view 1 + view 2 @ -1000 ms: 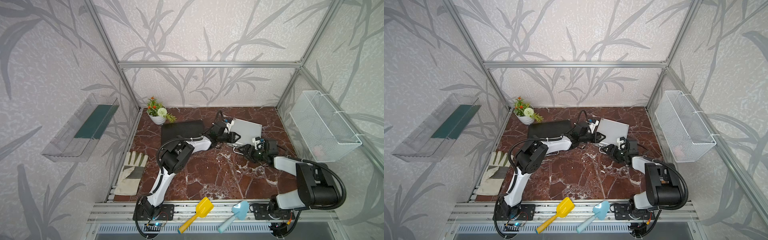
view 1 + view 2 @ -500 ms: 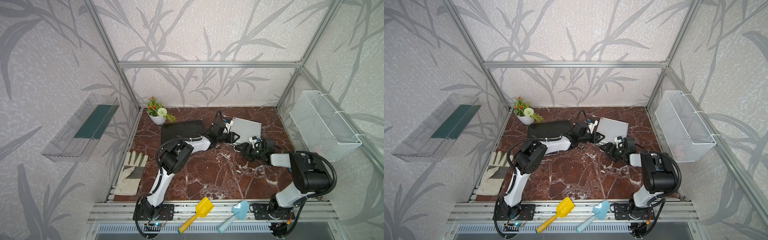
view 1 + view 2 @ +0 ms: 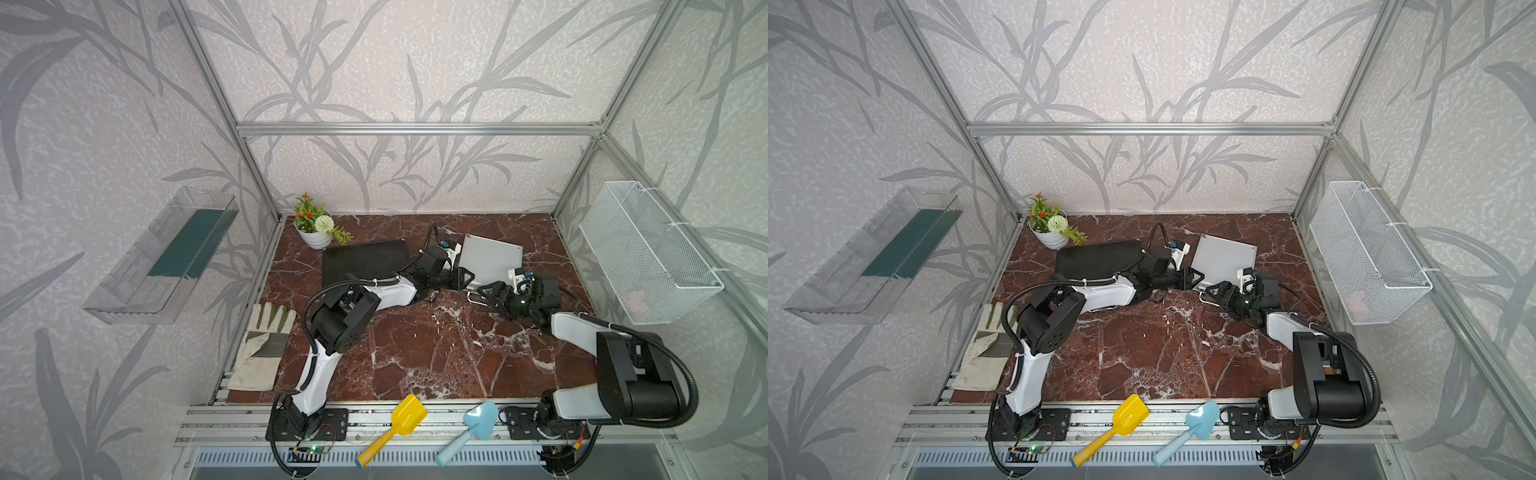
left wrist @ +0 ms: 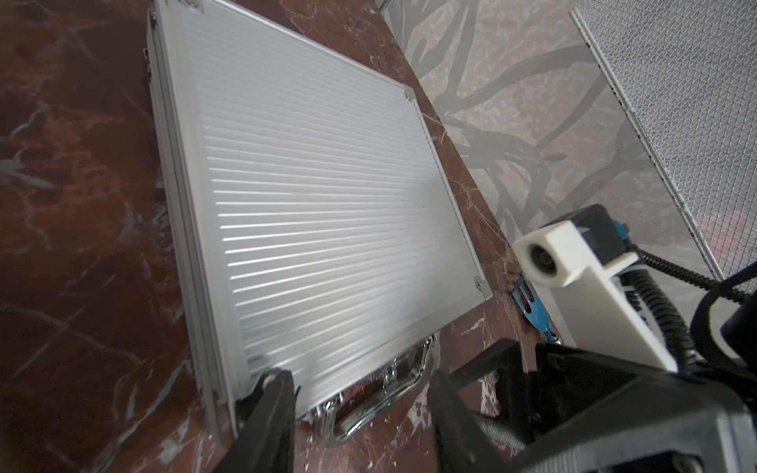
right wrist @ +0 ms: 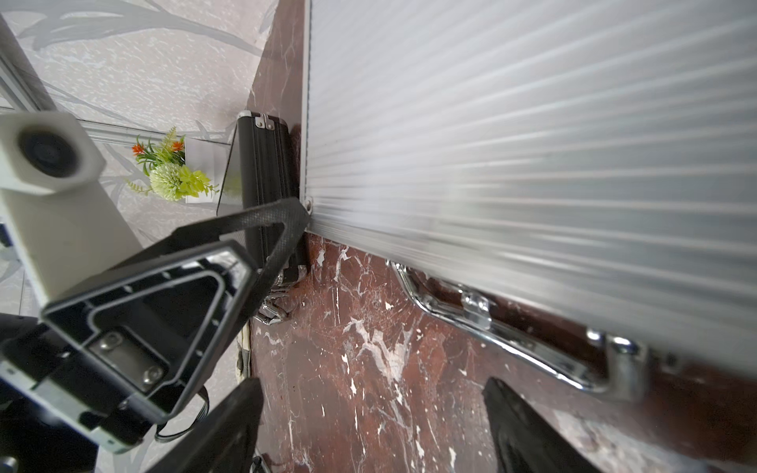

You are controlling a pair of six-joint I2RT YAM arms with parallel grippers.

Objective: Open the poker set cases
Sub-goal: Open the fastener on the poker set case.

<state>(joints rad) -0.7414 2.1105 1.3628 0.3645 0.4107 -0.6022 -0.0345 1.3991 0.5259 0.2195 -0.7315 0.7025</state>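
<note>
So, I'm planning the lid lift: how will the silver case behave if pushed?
The silver case looks rigid: ribbed metal panels, framed edges. Lying flat on the polished marble table, it would probably slide rather than tip. Its chrome handle looks hinged and may swing.

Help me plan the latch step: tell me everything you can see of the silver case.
The silver case is a flat, ribbed, aluminium-looking box with a metal edge frame, riveted corners and a chrome handle on its near edge. It lies flat on the marble table, lid apparently shut. The left gripper is open, with one fingertip at a near corner. The right gripper, also open, faces the handle without touching it.
</note>
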